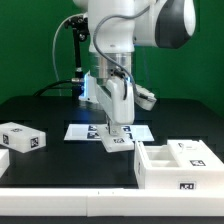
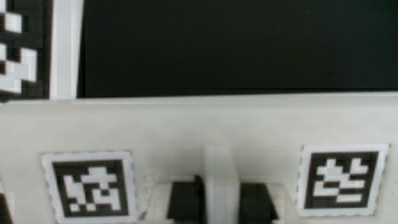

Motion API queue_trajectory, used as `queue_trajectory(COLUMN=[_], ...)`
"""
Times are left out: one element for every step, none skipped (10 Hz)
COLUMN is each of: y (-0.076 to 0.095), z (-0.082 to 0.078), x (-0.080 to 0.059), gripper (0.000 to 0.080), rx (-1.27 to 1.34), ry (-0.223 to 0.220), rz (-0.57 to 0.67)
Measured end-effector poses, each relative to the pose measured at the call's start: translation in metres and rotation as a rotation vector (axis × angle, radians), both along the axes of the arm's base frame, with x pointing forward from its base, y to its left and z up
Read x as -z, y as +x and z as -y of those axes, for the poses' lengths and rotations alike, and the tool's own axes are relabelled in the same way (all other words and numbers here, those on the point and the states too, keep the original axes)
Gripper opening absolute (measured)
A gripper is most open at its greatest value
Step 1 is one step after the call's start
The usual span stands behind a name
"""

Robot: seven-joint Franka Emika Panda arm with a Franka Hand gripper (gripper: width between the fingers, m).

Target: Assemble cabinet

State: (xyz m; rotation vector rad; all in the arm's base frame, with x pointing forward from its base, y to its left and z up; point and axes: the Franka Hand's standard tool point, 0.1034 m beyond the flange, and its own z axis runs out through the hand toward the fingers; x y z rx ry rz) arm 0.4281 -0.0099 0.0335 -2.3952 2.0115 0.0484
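The cabinet (image 1: pixel 178 166), a white thin-walled box with tags, stands at the exterior view's right front, open side up. My gripper (image 1: pixel 118 127) hangs over the middle of the table, just in front of the marker board (image 1: pixel 100 131). It is shut on a white tagged panel (image 1: pixel 120 137). In the wrist view this white panel (image 2: pixel 196 130) fills the lower half, with one tag (image 2: pixel 89 185) on either side of my gripper (image 2: pixel 217 200). The dark fingers (image 2: pixel 178 203) pinch a thin upright rib of the panel between them. I cannot tell whether the panel touches the table.
A small loose white tagged block (image 1: pixel 22 138) lies at the exterior view's left. A strip of the marker board (image 2: pixel 27 50) shows in the wrist view beyond the panel. The table (image 1: pixel 60 110) is black, with a white front edge and a green backdrop behind.
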Motion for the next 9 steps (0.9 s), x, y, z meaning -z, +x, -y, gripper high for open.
queue_trajectory(y=[0.001,0.006,0.009,0.013,0.017,0.022,0.024,0.023,0.023], z=[-0.002,-0.012,-0.028,-0.043,-0.054,-0.063,-0.063,-0.063,-0.063], x=[-0.001,-0.011,-0.02,-0.026,-0.029,-0.031,-0.031,-0.03,-0.03], gripper=[0.0065,0.0065,0.0065,0.0065,0.0065,0.0065,0.0065,0.0065,0.0065], rx=[0.012,0.029,0.056,0.086,0.11,0.134,0.129,0.13,0.13], ry=[0.002,0.009,0.029,0.041,0.043,0.046,0.047,0.046,0.046], rz=[0.004,0.033,0.046,0.055,0.06,0.068,0.069,0.067,0.066])
